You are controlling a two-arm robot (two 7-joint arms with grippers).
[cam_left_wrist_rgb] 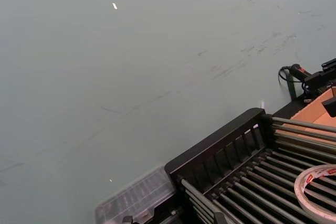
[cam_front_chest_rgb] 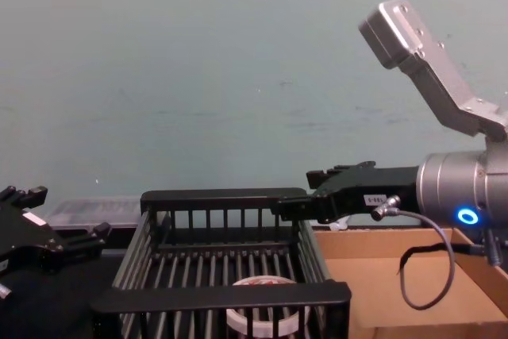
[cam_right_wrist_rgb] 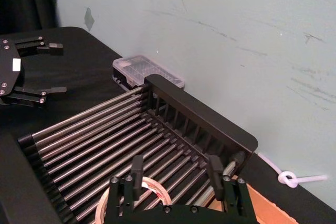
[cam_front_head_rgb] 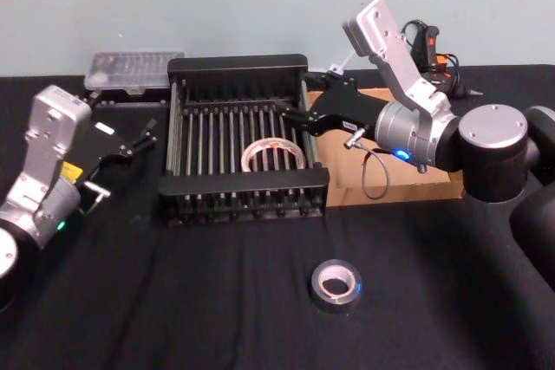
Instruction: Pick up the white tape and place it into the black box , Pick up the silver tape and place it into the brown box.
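The white tape (cam_front_head_rgb: 273, 155) lies flat on the slats inside the black box (cam_front_head_rgb: 238, 65), toward its right front. My right gripper (cam_front_head_rgb: 293, 115) hovers open over the crate's right side, just above the ring. In the right wrist view its fingers (cam_right_wrist_rgb: 137, 167) stand apart with nothing between them, and the white tape (cam_right_wrist_rgb: 135, 199) shows below. The silver tape (cam_front_head_rgb: 336, 286) rests on the black cloth in front of the crate. The brown box (cam_front_head_rgb: 431, 186) sits to the crate's right, partly hidden under the right arm. My left gripper (cam_front_head_rgb: 141, 133) is parked open to the left of the crate.
A clear plastic case (cam_front_head_rgb: 134, 70) stands behind the crate's left corner. A black and orange glue gun (cam_front_head_rgb: 429, 44) lies at the back right, and a white cord (cam_right_wrist_rgb: 294, 178) runs along the wall. The pale wall closes off the table's far edge.
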